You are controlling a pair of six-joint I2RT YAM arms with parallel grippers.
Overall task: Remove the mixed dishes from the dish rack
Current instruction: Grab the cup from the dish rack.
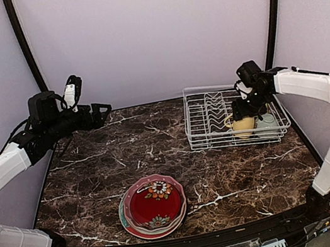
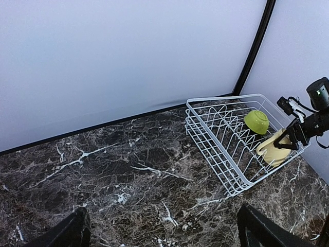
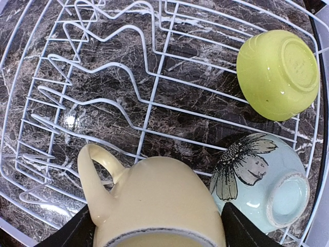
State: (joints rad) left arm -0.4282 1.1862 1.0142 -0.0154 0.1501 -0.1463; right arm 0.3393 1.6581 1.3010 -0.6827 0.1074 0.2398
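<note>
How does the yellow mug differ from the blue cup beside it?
The pale yellow mug is plain with a handle; the pale blue cup shows no handle and bears a dark flower. The mug sits between the fingers of the right gripper; the cup is free. The mug's base faces the wrist camera, as the cup's does. Both lie in the dish rack.

No readable txt, labels, brand names, nos. or signs in any view.
</note>
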